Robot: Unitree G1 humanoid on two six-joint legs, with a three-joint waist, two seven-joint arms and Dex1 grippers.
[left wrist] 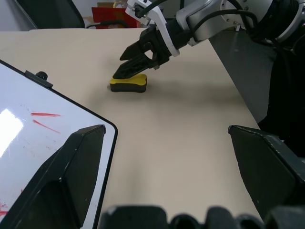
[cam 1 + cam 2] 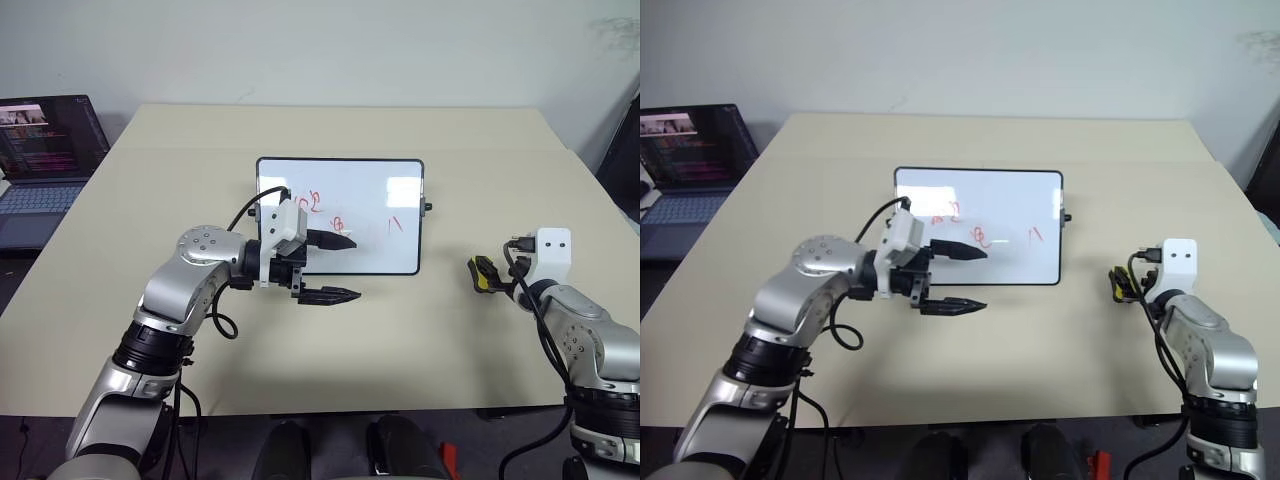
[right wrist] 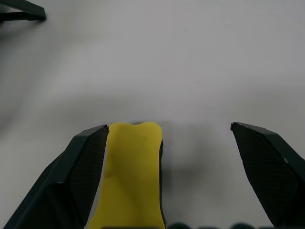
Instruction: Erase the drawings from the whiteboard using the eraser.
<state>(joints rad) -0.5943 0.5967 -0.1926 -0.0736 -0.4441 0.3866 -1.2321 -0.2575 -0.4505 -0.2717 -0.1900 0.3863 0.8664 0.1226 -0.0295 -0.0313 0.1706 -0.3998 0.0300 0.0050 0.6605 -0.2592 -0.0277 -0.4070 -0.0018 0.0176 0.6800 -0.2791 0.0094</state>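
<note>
Lying flat, yellow eraser (image 1: pixel 128 84), dark underside

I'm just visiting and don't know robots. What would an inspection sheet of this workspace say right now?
Surface: beige table.
Job's things: whiteboard standing upright, red drawings on it; yellow eraser to its right on the table.
Clutter: nothing seen.
Grippers: left gripper open at the whiteboard's near edge; right gripper open, its fingers either side of the eraser, not closed on it.
Cables: black cable looping over the left arm.
Surroundings: open laptop far left; white wall behind.
</note>
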